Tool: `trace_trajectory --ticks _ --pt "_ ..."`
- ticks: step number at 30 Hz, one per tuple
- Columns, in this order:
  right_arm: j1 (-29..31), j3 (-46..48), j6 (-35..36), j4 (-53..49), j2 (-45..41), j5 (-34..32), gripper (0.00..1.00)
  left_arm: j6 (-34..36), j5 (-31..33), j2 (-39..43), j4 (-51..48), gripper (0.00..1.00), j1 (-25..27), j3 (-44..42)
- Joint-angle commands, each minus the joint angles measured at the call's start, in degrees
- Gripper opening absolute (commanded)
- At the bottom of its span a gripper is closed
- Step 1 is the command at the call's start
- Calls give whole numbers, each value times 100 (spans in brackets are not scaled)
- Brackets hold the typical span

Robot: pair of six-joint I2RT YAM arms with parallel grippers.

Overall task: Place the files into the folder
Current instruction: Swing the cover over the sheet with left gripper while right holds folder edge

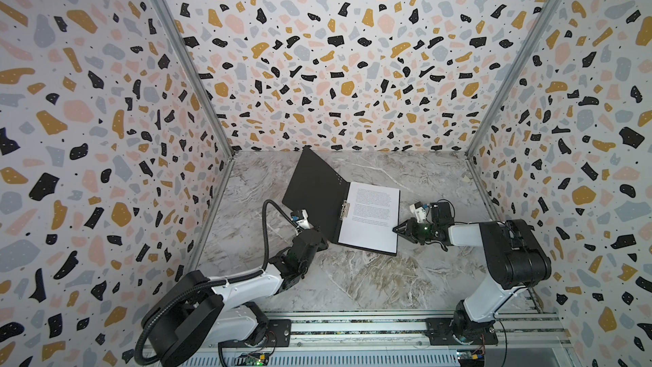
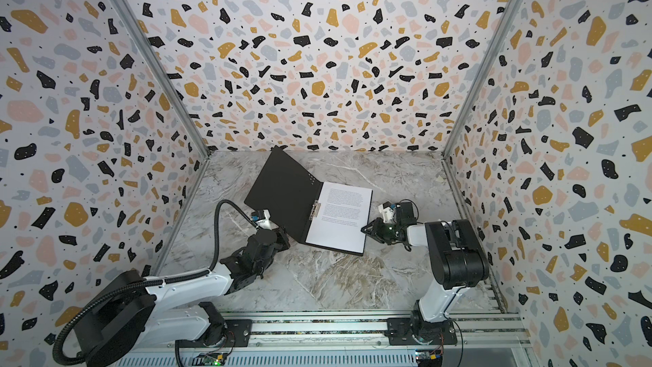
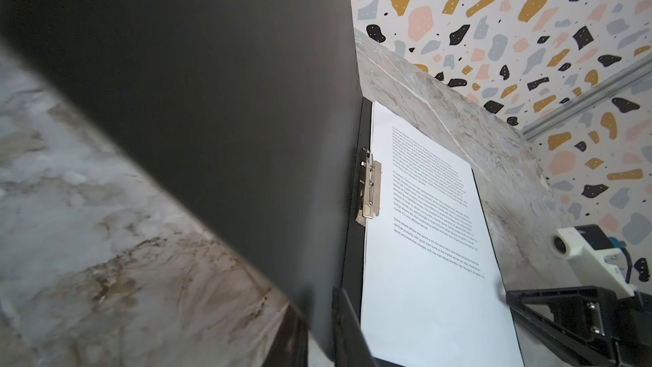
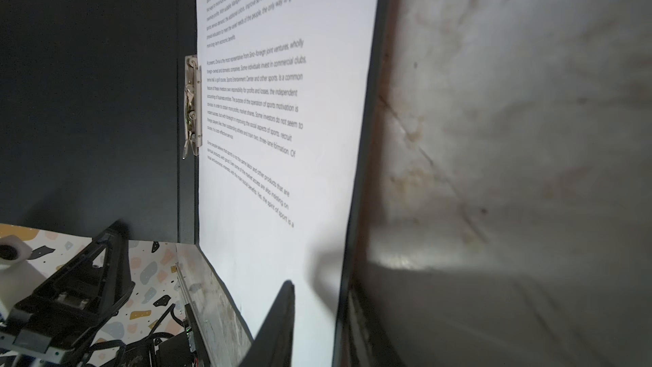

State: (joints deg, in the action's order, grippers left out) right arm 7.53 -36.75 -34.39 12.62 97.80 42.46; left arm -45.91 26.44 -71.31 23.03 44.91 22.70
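The folder (image 1: 314,188) (image 2: 282,188) lies open in both top views, black inside, its left cover tilted up off the table. My left gripper (image 1: 319,236) (image 3: 319,315) is shut on that cover's near edge (image 3: 247,135). A white sheet of printed text (image 1: 374,217) (image 2: 342,217) (image 4: 282,171) rests on the folder's flat right half, beside the metal spine clip (image 1: 344,209) (image 3: 370,188). My right gripper (image 1: 397,229) (image 4: 319,298) sits at the sheet's right edge near the front corner. It is open, one finger above the paper and the other below the folder's rim.
The marble table (image 1: 352,277) is boxed in by terrazzo-patterned walls on three sides. The raised cover's far corner (image 1: 307,148) comes close to the back wall. The arms' base rail (image 1: 352,326) runs along the front edge.
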Motion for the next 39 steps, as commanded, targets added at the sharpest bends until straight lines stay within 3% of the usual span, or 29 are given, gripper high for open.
trace_trajectory --ticks 1,9,13,17,29,39 --pt "38 -70 226 -688 249 -572 28 424 674 -188 -182 16 338 313" --pt "29 -310 382 -766 399 -589 28 731 1517 -919 -824 19 1178 1128" --pt "29 -407 407 -766 446 -583 28 598 2063 -1268 -1703 30 1482 1638" --pt "32 -473 431 -772 486 -572 28 546 2091 -1419 -1826 48 1616 1827" --pt "-83 -526 479 -801 438 -630 28 773 2530 -2309 -2498 66 2136 2736" --pt "-268 -491 560 -856 346 -606 28 816 2877 -2805 -3039 89 2418 3337"
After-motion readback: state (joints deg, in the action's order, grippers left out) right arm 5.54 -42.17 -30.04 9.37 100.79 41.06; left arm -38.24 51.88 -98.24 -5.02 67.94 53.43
